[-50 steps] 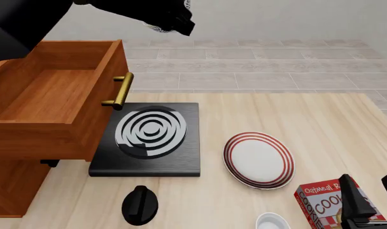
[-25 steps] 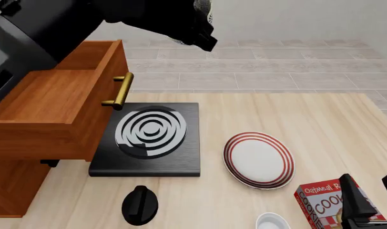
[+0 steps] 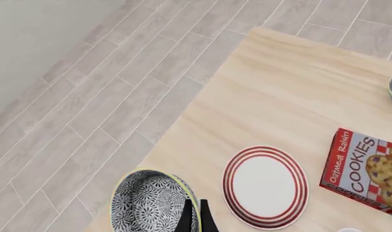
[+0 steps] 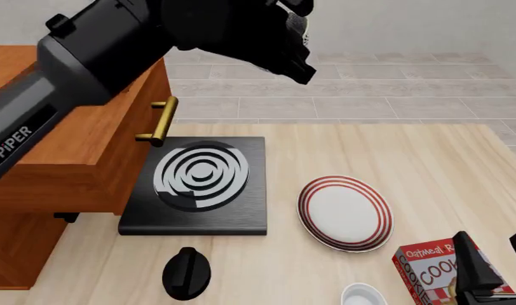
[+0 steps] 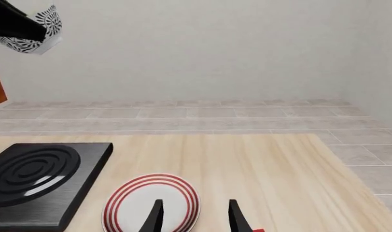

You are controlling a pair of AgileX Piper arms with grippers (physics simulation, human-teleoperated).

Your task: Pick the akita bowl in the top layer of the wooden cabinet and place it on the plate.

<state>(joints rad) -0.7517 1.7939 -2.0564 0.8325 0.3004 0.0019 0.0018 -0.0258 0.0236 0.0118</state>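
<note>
The left gripper (image 3: 194,216) hangs high in the air beyond the far side of the stove (image 4: 197,185), its 2 fingers pinched onto the rim of the akita bowl (image 3: 152,202), which is well off the table (image 4: 394,159). The plate (image 4: 346,212) lies bare on the wood below, just beside the stove, with the cookie box (image 4: 438,272) near it. The top layer (image 4: 72,149) stands pulled out. The right gripper (image 5: 193,215) sits low near the cookie box, fingers spread apart around nothing.

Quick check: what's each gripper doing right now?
Left gripper: shut on the akita bowl, held in the air.
Right gripper: open, holding nothing.
</note>
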